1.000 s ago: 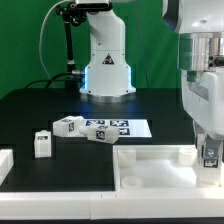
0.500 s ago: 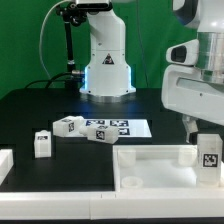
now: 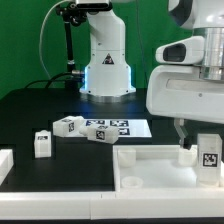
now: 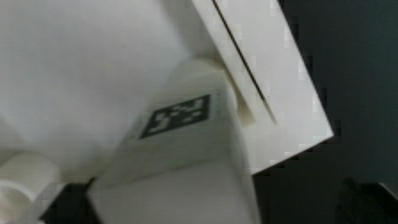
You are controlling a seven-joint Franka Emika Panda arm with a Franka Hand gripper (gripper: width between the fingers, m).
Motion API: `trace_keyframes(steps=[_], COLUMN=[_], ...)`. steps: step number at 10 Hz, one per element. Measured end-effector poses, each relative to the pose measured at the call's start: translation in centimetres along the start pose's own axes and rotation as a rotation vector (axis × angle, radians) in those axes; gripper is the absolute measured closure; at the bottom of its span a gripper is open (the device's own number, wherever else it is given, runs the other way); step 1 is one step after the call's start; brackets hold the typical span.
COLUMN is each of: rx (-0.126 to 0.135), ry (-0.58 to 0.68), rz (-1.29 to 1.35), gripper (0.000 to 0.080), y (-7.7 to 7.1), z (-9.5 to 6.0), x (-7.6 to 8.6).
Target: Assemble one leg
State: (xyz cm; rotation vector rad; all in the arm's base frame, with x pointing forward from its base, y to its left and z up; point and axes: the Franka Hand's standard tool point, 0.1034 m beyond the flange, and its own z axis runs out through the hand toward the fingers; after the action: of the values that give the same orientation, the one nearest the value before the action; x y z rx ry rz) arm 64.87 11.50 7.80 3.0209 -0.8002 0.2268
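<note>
A leg (image 3: 208,158), a white block with a black-and-white tag facing the camera, stands upright at the front corner of the large white panel (image 3: 150,165) on the exterior view's right. My gripper (image 3: 200,138) hangs from the big white hand just above it and is open at the leg's upper end. One finger shows plainly in the exterior view. In the wrist view the leg (image 4: 178,130) runs from my gripper (image 4: 178,215) out to the panel (image 4: 107,50), its far end against the panel's raised rim.
Three more legs (image 3: 42,143) (image 3: 68,125) (image 3: 100,133) lie on the black table at the exterior view's left, by the marker board (image 3: 125,128). Another white part (image 3: 4,165) shows at the left edge. The robot base (image 3: 107,65) stands behind.
The hand has turned and its body has shifted toward the exterior view's left. The leg has stayed at the panel corner.
</note>
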Motion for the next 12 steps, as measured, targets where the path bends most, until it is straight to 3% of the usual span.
trace_keyframes(steps=[1,2,4,7,9,12], rx=[0.0,0.0,-0.002,-0.005,-0.006,0.042], ry=[0.001,0.001,-0.005,-0.006,-0.019,-0.043], rz=[0.002,0.003,0.144,0.301,0.603,1.07], gripper=[0.027,0.027,0.0511,0.0511,0.0511,0.051], y=[0.1,0.1,0.3,0.6,1.2,1.8], z=[0.0,0.0,0.1,0.1,0.3,0.4], x=[0.1,0.1,0.1,0.2,0.3,-0.2])
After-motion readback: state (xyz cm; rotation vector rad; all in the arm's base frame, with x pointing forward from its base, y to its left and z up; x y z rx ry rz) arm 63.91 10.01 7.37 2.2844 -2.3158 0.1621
